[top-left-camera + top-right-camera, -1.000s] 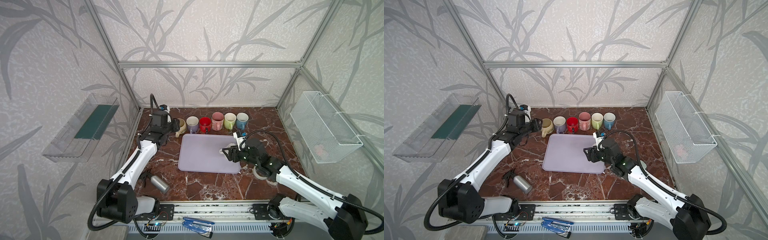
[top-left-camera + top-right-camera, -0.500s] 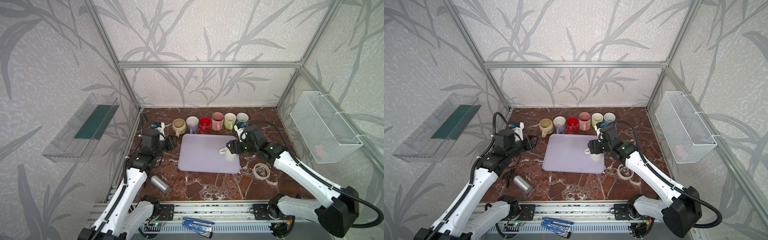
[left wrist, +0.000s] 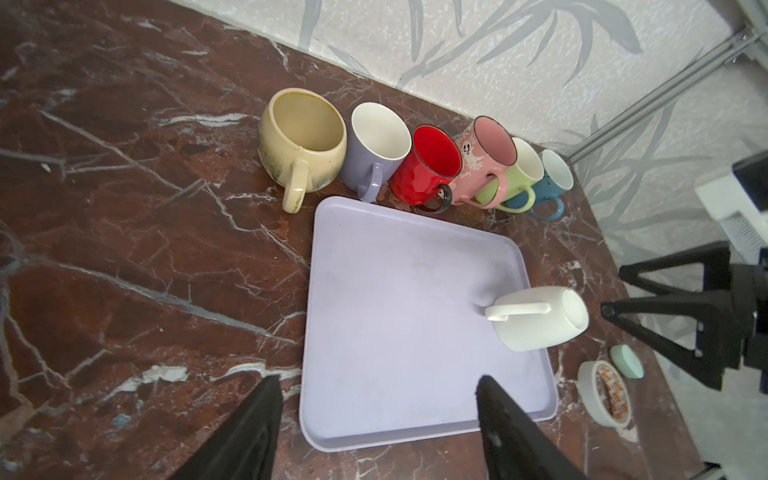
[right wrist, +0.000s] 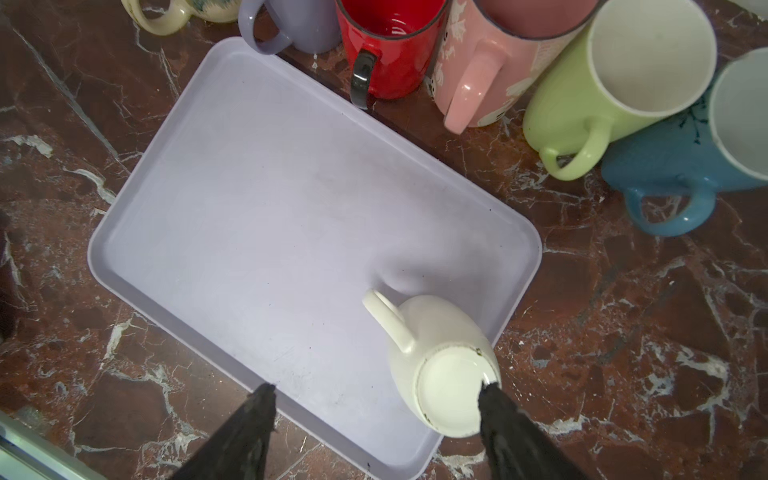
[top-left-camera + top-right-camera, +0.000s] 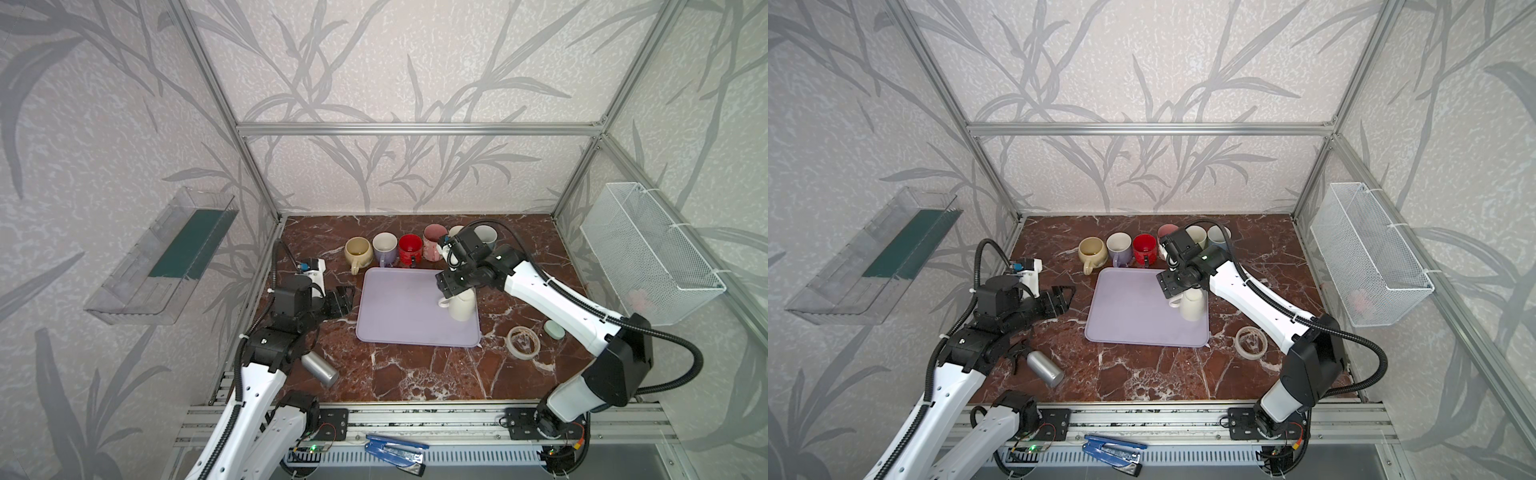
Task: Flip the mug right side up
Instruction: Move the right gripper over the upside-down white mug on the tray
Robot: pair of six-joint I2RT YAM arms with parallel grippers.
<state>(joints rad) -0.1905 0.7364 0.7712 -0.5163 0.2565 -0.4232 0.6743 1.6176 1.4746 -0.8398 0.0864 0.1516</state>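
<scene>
Mug [image 5: 462,308]: cream, upside down on the lavender tray [image 5: 399,309], near its right edge, handle toward the tray's middle.
Right arm: reaches from the front right across the desk [image 5: 415,374], wrist bent down over the mug.
Right hand [image 4: 376,388]: jaws apart, gripping nothing; one fingertip [image 4: 498,411] beside the mug's base.
Left arm: folded at the desk's left.
Left hand [image 5: 343,297]: jaws wide, empty, pointing at the tray.

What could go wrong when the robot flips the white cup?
The white cup stands upside down near the right edge of the tray, so a nudge might tip it over the rim. The right gripper has open jaws not centred on it; one could bump its base. The row of mugs behind could get knocked.
</scene>
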